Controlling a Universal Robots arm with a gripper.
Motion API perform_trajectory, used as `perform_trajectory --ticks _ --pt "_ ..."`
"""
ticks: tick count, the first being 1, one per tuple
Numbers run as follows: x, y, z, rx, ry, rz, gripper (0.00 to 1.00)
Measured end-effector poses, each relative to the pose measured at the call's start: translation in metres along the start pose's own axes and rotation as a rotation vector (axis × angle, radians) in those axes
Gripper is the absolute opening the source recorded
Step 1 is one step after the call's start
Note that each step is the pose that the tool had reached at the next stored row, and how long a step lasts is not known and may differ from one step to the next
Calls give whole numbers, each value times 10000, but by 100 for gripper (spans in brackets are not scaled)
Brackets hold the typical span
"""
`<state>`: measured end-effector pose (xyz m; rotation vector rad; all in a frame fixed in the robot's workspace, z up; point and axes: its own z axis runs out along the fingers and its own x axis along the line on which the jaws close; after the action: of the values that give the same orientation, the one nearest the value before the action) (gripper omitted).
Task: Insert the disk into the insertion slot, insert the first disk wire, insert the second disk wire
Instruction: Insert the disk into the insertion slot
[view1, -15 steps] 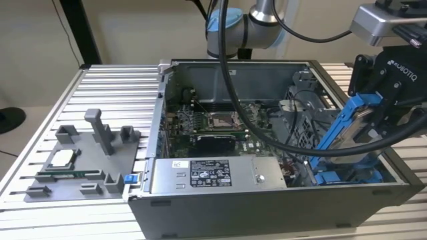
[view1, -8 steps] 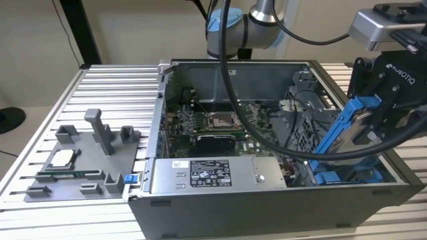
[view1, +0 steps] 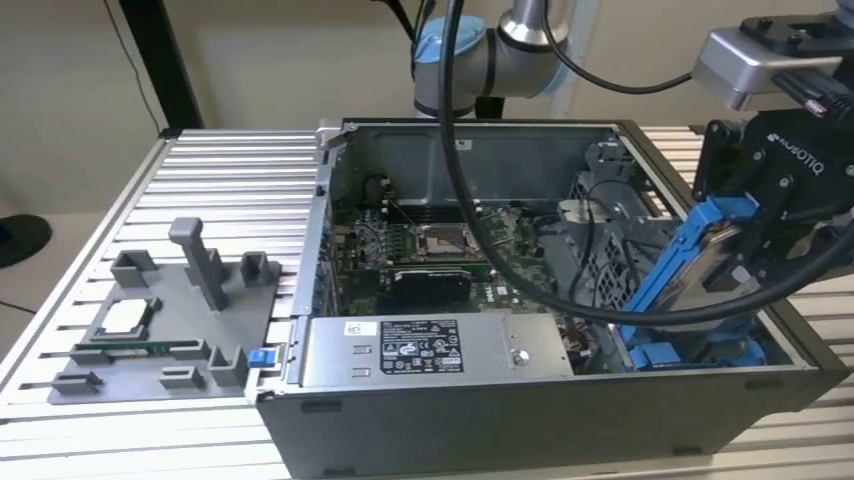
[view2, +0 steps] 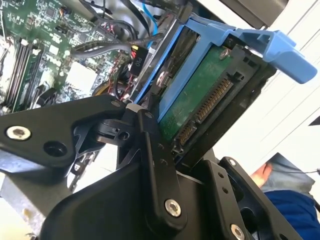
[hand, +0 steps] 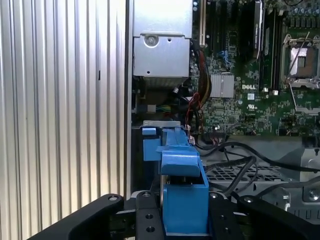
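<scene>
Disk (view1: 681, 250) in the clench of the gripper (view1: 734, 255), pinched across its blue frame. Hangs tilted over the corner of the open computer case (view1: 534, 420) on the exterior view's right, upper end leaning outward, lower end down by the slot (view1: 701, 352) with its blue rails (touching or not, hard to say). Not yet lying flat in that bay.

Appears in the first wrist view as a blue block, the disk (hand: 182, 190) squeezed between two black fingers (hand: 145, 222), with the gripper (hand: 182, 222) pressed hard against both sides. Turns a green underside and a row of connector pins toward the second wrist view, the disk (view2: 200, 95) slanting across it.

Next to the slot, toward the exterior view's left, silver power box (view1: 427, 350) along the case's near wall; behind it, green main board (view1: 427, 250). Black cables (view1: 457, 170) draped from the arm across the opening. Grey fixture (view1: 160, 330) with upright posts close beside the case, on the ribbed table (view1: 227, 170). Blue sleeve (view2: 295, 210) of a person in the second wrist view.
</scene>
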<state>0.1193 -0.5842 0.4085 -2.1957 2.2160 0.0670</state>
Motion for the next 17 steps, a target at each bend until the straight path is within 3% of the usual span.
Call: perform_trajectory --ticks 17 --pt "8 -5 292 0 2 -1 0"
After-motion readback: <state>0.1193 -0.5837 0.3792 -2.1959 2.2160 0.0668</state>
